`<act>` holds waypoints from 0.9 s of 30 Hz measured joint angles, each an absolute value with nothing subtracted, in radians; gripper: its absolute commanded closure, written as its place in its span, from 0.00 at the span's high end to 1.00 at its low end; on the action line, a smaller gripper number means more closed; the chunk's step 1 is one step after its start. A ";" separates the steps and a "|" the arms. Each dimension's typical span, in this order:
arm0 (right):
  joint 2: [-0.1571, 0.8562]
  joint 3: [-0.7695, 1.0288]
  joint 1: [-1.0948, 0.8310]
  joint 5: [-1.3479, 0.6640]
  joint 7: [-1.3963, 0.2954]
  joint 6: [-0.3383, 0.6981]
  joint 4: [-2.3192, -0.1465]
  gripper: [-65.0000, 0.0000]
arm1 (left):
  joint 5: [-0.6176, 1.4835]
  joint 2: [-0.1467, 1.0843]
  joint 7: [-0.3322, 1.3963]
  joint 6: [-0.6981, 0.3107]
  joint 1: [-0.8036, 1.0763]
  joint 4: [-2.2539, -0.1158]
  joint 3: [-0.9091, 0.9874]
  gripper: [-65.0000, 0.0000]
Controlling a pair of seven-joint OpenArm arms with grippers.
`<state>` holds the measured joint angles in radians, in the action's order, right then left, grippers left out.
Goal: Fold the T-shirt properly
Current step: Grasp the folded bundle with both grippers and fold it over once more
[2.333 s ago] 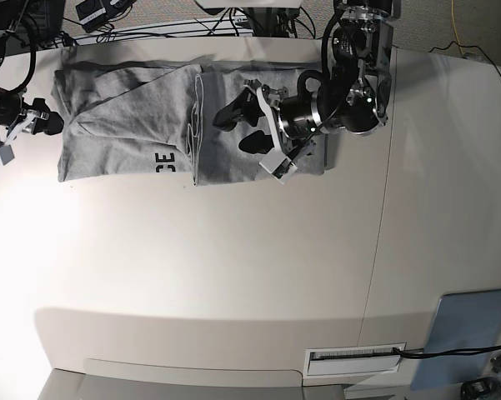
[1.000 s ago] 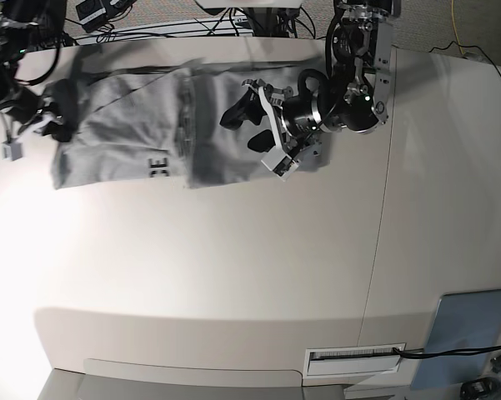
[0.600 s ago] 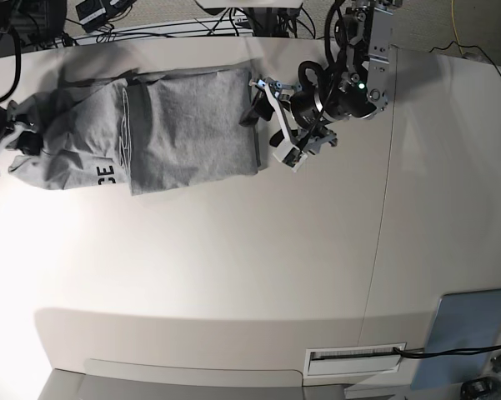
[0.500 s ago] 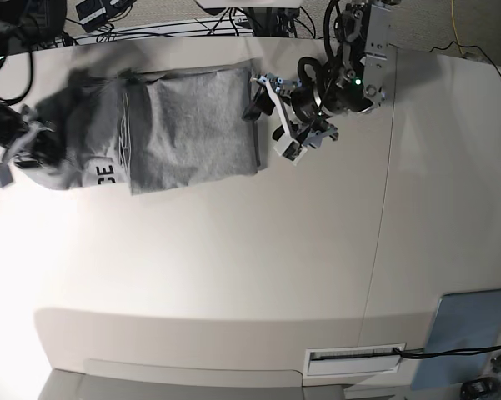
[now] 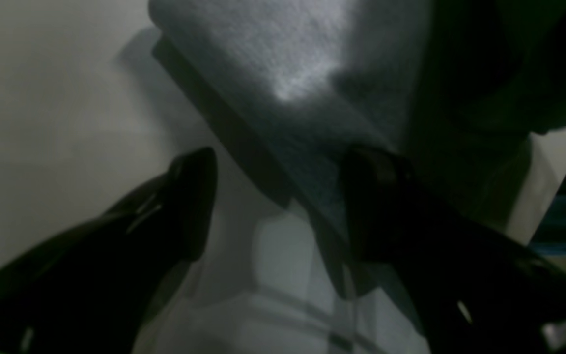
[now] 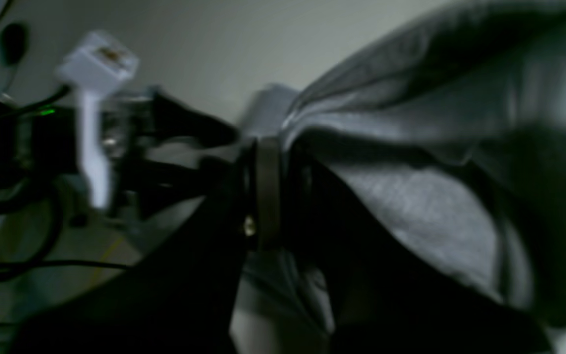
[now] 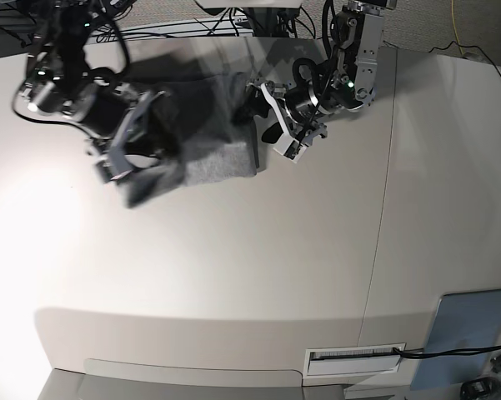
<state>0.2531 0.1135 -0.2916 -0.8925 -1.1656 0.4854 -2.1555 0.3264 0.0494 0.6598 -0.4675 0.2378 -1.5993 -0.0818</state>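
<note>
The heather-grey T-shirt [image 7: 212,158] lies bunched at the back of the table. Its left end is lifted off the surface and hangs blurred from my right gripper [image 7: 121,167]. That gripper is shut on a fold of the T-shirt [image 6: 410,221], pinched between its dark fingers [image 6: 263,196]. My left gripper [image 7: 264,119] stands open at the shirt's right edge. In the left wrist view the T-shirt's corner [image 5: 288,93] reaches between the spread fingers [image 5: 189,196]. The right-hand finger lies over the cloth's edge and the left-hand one over bare table. No lettering shows.
A blue-grey panel [image 7: 467,332] lies at the front right corner. Next to it a white labelled slot [image 7: 354,358] sits in the front edge. Cables [image 7: 150,29] run along the back edge. A white bracket is fixed to my left gripper.
My right gripper has lifted the shirt's left end and swung it right, over the rest of the shirt. The left gripper has stayed open by the shirt's right edge.
</note>
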 measured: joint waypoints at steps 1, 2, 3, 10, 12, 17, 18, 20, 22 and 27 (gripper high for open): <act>0.246 0.078 -0.292 -0.878 -1.156 0.472 -2.156 0.00 | 0.326 0.049 0.660 -0.476 0.237 -1.598 -0.082 0.63; 0.244 0.044 -0.292 -0.864 -1.139 0.464 -2.156 0.00 | 0.326 0.049 0.660 -0.476 0.237 -1.598 -0.082 0.63; 0.241 0.015 -0.292 -0.844 -1.131 0.463 -2.156 0.00 | 0.326 0.049 0.660 -0.476 0.237 -1.598 -0.082 0.63; 0.236 -0.171 -0.292 -0.663 -1.054 0.397 -2.155 0.00 | 0.303 0.047 0.658 -0.480 0.237 -1.599 -0.082 0.63; 0.236 -0.206 -0.292 -0.625 -1.050 0.395 -2.155 0.00 | 0.299 0.047 0.656 -0.480 0.237 -1.599 -0.082 0.63; 0.235 -0.237 -0.291 -0.656 -1.012 0.396 -2.155 0.33 | 0.299 0.047 0.656 -0.480 0.237 -1.599 -0.082 0.63; 0.236 -0.237 -0.291 -0.687 -1.012 0.396 -2.155 0.33 | 0.299 0.047 0.656 -0.480 0.237 -1.599 -0.082 0.63; 0.236 -0.237 -0.289 -0.752 -1.012 0.396 -2.156 0.33 | 0.299 0.047 0.656 -0.480 0.237 -1.599 -0.082 0.63; 0.236 -0.237 -0.286 -0.785 -1.010 0.396 -2.164 0.33 | 0.299 0.047 0.656 -0.480 0.237 -1.599 -0.082 0.63; 0.236 -0.176 -0.271 -0.649 -1.076 0.400 -2.289 0.33 | 0.299 0.047 0.656 -0.480 0.237 -1.599 -0.082 0.63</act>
